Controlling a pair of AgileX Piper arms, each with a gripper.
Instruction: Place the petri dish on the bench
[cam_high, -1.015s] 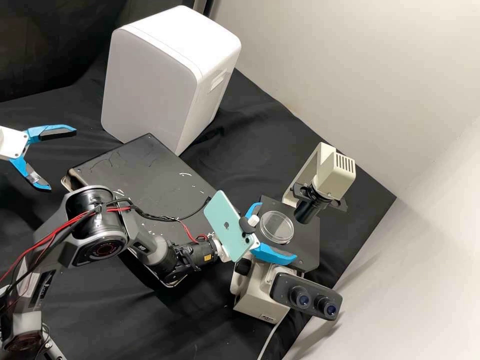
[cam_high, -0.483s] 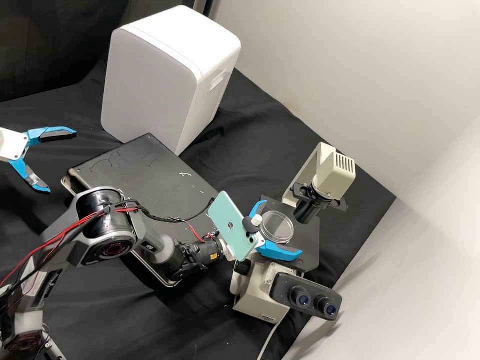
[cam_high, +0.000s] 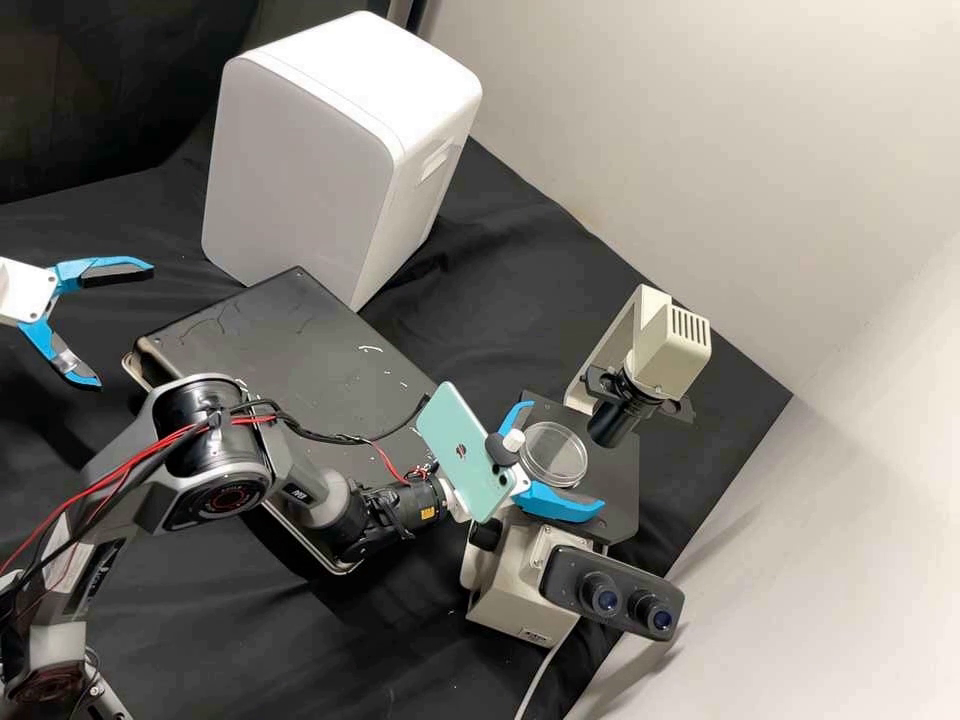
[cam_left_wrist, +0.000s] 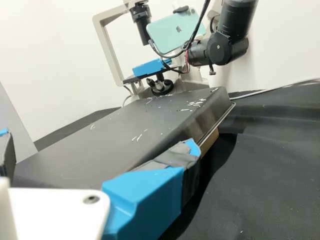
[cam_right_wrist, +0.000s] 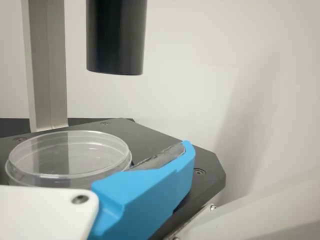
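High view: we see the clear petri dish (cam_high: 553, 452) lying flat on the black stage (cam_high: 610, 480) of a cream microscope (cam_high: 505, 580), raised above the cloth-covered surface (cam_high: 520, 270). The right gripper (cam_high: 562, 460) is at the stage with its blue fingers spread wide, one on either side of the dish; from here we cannot tell whether they touch it. A mint-green phone (cam_high: 462, 465) is mounted at that wrist. The left gripper (cam_high: 122, 322) hangs at the far left edge, jaws wide apart and holding nothing, beside a dark tray (cam_high: 290, 370) that lies just in front of a white box (cam_high: 340, 150). Left wrist view: the scratched tray stretches away just beyond this gripper's fingers, one of them wrapped in grey tape (cam_left_wrist: 172, 157), and the other arm with the phone stands well apart at the microscope. Right wrist view: the dish sits level on the stage beneath a black condenser barrel (cam_right_wrist: 116, 35), with one blue finger close against its rim.
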